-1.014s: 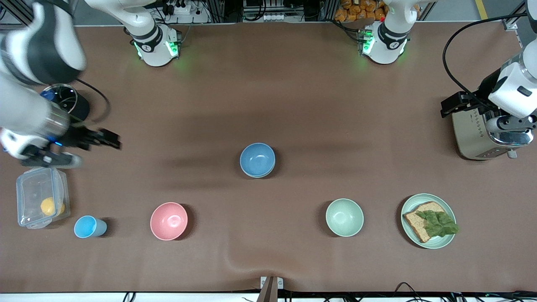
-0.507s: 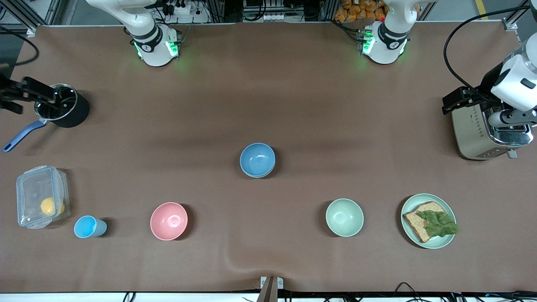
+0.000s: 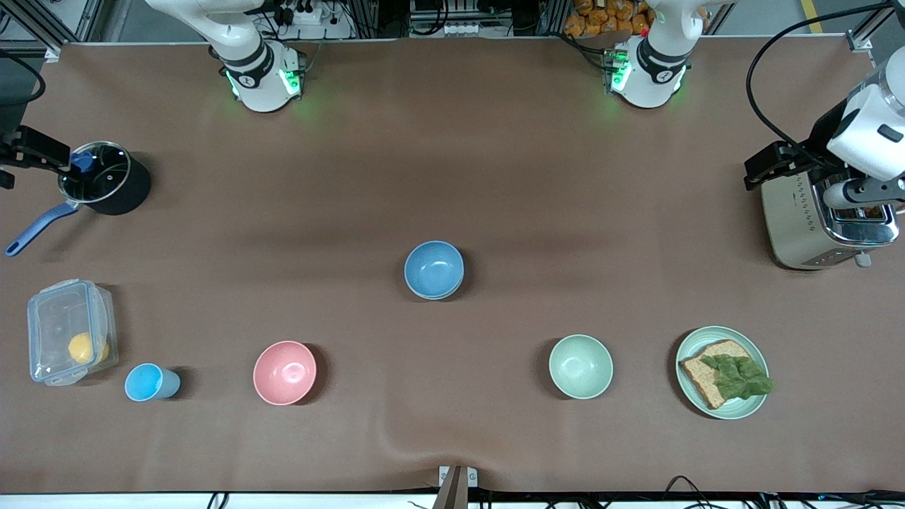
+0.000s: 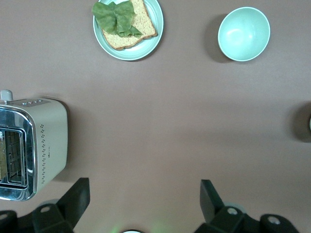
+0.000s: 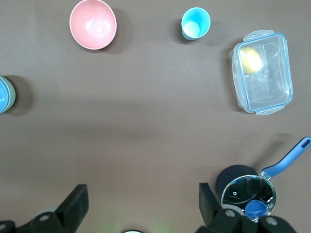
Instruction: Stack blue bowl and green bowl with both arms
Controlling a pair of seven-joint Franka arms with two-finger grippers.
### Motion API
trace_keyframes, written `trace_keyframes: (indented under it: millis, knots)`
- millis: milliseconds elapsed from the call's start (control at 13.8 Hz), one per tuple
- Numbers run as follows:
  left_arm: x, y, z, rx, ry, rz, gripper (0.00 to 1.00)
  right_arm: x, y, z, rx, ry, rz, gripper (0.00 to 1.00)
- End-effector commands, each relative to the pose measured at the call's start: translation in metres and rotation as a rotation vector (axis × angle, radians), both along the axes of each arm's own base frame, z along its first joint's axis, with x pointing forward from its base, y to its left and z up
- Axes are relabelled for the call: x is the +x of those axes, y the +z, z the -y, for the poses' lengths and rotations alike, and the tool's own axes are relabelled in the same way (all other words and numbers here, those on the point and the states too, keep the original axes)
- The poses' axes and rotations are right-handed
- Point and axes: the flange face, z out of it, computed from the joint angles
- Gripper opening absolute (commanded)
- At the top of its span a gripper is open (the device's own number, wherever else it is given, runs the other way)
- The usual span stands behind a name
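- Blue bowl [image 3: 433, 268]: table centre, nested in what looks like green bowl [image 5: 12, 99].
- Left gripper [image 4: 142, 200]: jaws wide, empty, beside toaster [image 3: 813, 223].
- Right gripper [image 5: 141, 201]: jaws wide, empty, near pot [image 3: 106, 178].

blue bowl [image 3: 434, 268]: smooth, slight sheen | toaster [image 3: 813, 225]: brushed metal, shiny chrome top | container [image 3: 69, 331]: clear plastic | table cover [image 3: 452, 162]: matt brown

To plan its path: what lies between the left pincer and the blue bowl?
Only bare brown tablecloth up to the blue bowl, in the front view. The left pincer hangs open beside the toaster; the right pincer, open, beside the pot.
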Motion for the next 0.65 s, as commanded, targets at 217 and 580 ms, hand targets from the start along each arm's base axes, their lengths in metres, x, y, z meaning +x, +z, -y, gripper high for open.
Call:
trace_keyframes:
  millis: [217,580]
  knots:
    - [-0.0096,0.009,-0.0004,-0.003,0.005,0.016,1.0,-0.0045,0.0081,-0.0006,-0.022,-0.011,0.004,1.0]
    - [-0.0093,0.0091,-0.0011,-0.011,0.004,0.016,1.0,-0.0055,0.0087,0.0016,-0.02,-0.015,0.003,1.0]
